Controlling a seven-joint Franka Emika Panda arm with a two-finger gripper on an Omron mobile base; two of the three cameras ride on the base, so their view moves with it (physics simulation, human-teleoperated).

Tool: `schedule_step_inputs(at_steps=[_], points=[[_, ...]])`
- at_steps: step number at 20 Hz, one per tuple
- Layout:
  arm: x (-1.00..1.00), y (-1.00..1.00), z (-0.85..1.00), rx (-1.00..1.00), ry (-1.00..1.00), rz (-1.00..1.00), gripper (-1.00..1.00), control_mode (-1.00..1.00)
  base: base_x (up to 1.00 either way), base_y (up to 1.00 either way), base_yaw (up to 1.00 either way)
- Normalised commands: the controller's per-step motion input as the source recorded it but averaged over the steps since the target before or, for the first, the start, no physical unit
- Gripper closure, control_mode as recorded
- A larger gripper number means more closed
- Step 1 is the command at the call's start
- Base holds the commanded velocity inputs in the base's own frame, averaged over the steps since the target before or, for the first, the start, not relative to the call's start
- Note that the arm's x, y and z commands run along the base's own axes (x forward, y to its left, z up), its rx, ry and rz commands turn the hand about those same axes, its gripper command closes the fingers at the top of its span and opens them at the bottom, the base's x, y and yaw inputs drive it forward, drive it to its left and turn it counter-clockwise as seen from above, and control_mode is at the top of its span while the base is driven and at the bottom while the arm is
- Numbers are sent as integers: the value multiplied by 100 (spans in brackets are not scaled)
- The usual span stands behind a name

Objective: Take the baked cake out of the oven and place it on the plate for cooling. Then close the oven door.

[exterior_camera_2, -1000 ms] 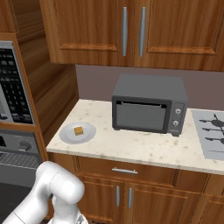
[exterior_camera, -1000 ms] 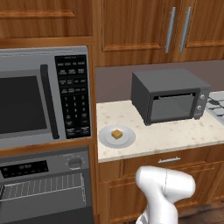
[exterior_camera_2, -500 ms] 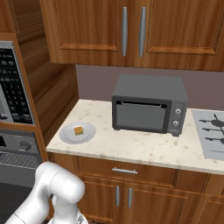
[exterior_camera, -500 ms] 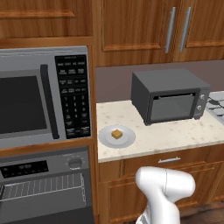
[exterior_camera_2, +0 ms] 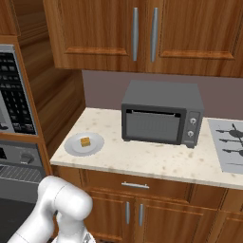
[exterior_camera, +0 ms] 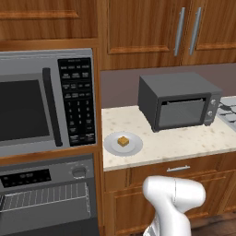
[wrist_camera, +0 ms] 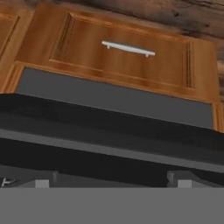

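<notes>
- The one tiny golden-brown square cake (exterior_camera: 122,141) sits near the middle of the one round pale grey-white plate (exterior_camera: 112,146); the plate rests on the speckled cream table (exterior_camera: 184,138) close to its front edge and left end, just beside the microwave with a black keypad (exterior_camera: 76,100)
- Bare table lies between the plate and the one small dark boxy toaster oven (exterior_camera_2: 161,116), which stands toward the back wall; more bare surface runs along the front edge up to the grey hob (exterior_camera_2: 231,144) at the right end
- The wide grey steel oven (exterior_camera: 46,196) sits below the microwave; one round knob (exterior_camera: 79,171) and one black display (exterior_camera: 25,177) show above a wire rack (exterior_camera: 46,197) seen in its mouth
- In the hand view the tool (wrist_camera: 112,180) has its two dark tips set wide apart, holding nothing; ahead lies a dark grey-framed panel edge (wrist_camera: 109,140), beyond it one wooden drawer front (wrist_camera: 122,52) with one silver bar handle (wrist_camera: 127,48)
- Two long silver handles (exterior_camera_2: 144,34) mark the upper cabinet doors
</notes>
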Motion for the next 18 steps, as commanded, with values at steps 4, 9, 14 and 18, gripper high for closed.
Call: schedule_step_inputs(at_steps=[4,9,14,18], points=[[58,-1,0,0,-15,1,-100,-100,0,0,0],[62,-5,0,0,-10,0,-100,-100,0,0,0],[66,-8,0,0,-7,0,-100,-100,0,0,0],[68,-9,0,0,-6,0,-100,-100,0,0,0]])
